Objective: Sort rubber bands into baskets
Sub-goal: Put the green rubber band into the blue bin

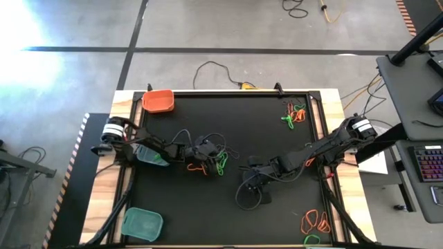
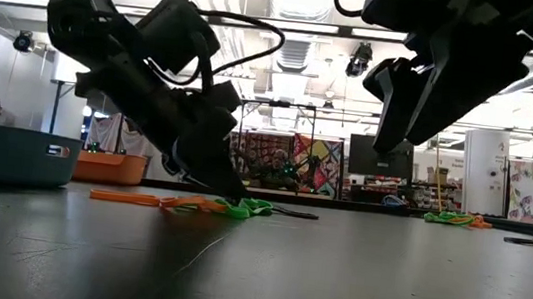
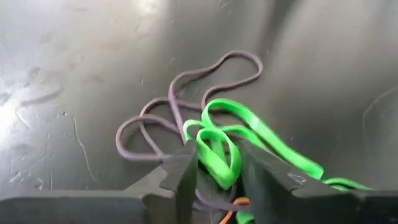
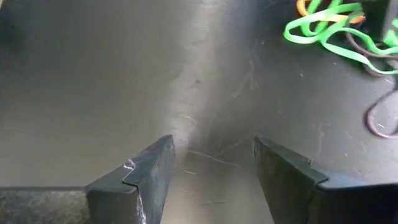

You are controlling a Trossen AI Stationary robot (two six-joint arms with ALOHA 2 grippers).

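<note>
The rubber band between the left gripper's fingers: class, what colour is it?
Bright green. The rubber band shows best in the left wrist view.

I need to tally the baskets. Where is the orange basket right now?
In the high view the orange basket sits at the mat's far left corner, beyond the left arm and the nearer teal basket.

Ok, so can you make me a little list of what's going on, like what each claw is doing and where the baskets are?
left claw: down at the middle pile, fingers either side of a green rubber band
right claw: open, hanging above bare mat, holding nothing
middle pile: green, orange and dark rubber bands tangled together
orange basket: far left corner of the mat
teal baskets: one by the left arm, one at the near left corner
other bands: far right pile, near right pile
</note>
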